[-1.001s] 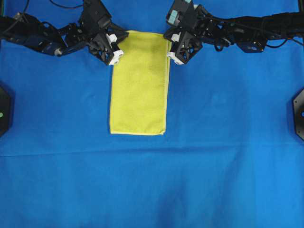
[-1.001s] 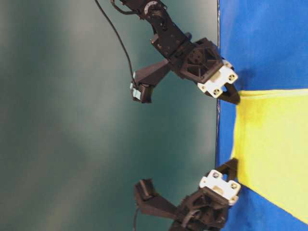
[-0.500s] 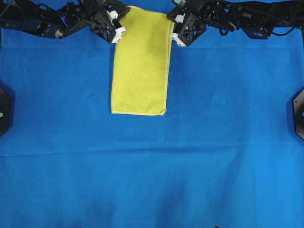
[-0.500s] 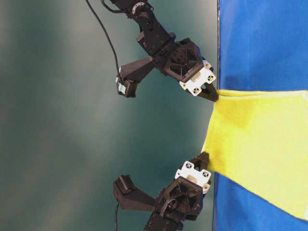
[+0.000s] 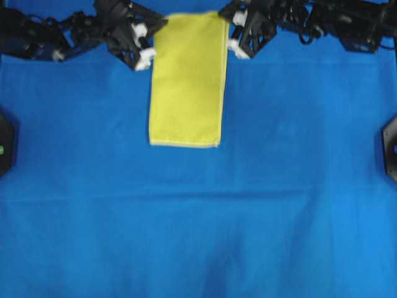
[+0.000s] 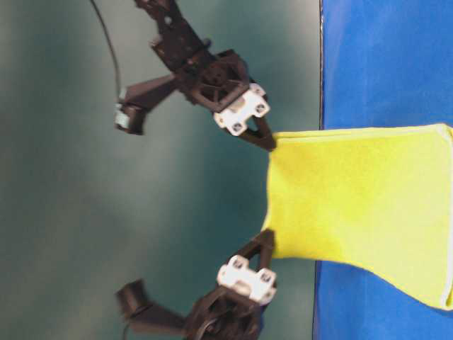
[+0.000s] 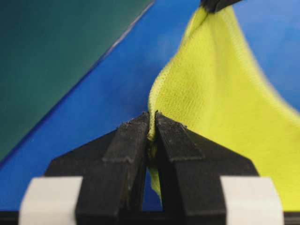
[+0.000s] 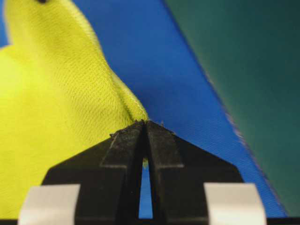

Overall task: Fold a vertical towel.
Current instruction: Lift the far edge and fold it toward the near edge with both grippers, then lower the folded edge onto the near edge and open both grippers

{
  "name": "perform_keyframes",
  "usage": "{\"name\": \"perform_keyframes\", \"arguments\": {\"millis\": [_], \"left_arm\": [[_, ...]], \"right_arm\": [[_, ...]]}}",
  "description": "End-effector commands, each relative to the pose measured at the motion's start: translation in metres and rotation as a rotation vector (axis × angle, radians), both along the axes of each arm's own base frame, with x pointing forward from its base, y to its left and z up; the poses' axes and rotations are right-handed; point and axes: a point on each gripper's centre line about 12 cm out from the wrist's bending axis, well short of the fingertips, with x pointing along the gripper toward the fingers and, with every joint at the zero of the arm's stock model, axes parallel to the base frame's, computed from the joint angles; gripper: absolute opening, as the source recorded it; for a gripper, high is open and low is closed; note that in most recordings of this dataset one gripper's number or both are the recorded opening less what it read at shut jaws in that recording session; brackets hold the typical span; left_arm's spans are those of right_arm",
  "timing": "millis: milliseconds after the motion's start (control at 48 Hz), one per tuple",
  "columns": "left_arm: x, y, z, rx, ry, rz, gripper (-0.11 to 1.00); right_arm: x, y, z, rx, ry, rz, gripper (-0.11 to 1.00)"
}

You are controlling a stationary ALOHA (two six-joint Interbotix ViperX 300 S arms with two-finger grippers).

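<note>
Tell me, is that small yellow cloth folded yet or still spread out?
Not folded: the small yellow microfibre cloth is one spread layer, its far end lifted by the left end effector and right end effector.

Both arms reach in from the far corners, the left tool (image 5: 151,38) and right tool (image 5: 227,30) each with jaws pinched tight on a far corner of the towel (image 5: 186,87), raised off the table.
</note>
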Motion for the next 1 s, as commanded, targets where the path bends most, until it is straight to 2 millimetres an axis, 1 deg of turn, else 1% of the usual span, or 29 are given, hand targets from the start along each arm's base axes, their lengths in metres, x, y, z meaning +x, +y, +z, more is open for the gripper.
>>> {"name": "perform_keyframes", "arguments": {"millis": [0,125,188,271,417,438,542,646,771,834,980], "left_arm": [[-0.003,-0.015,0.024,0.028,-0.048,-0.031,0.04],[-0.007,-0.038,0.027,0.028,-0.051,-0.085,0.04],[-0.007,-0.050,0.025,0.021,-0.046,-0.115,0.04],[-0.009,-0.065,0.020,0.008,-0.032,-0.151,0.04],[-0.008,-0.093,0.010,-0.020,0.015,-0.231,0.04],[-0.007,-0.097,0.008,-0.025,0.023,-0.241,0.04],[-0.006,-0.114,-0.001,-0.039,0.051,-0.291,0.04],[-0.003,-0.126,-0.011,-0.061,0.074,-0.321,0.04],[0.000,-0.136,-0.028,-0.093,0.117,-0.343,0.04],[0.002,-0.138,-0.036,-0.101,0.134,-0.347,0.04],[0.004,-0.139,-0.054,-0.115,0.170,-0.346,0.04]], "right_arm": [[0.001,0.015,0.025,-0.029,-0.047,0.034,0.02],[0.000,0.039,0.028,-0.023,-0.049,0.083,0.02],[0.001,0.055,0.026,-0.016,-0.043,0.118,0.02],[0.002,0.070,0.022,-0.003,-0.034,0.150,0.02],[0.002,0.095,0.013,0.021,0.007,0.205,0.02],[0.003,0.101,0.010,0.027,0.017,0.217,0.02],[0.002,0.115,-0.001,0.044,0.043,0.248,0.02],[0.002,0.125,-0.016,0.069,0.072,0.264,0.02],[0.004,0.135,-0.025,0.088,0.082,0.281,0.02],[0.006,0.140,-0.032,0.092,0.082,0.291,0.02],[0.010,0.141,-0.043,0.096,0.080,0.296,0.02]]}}
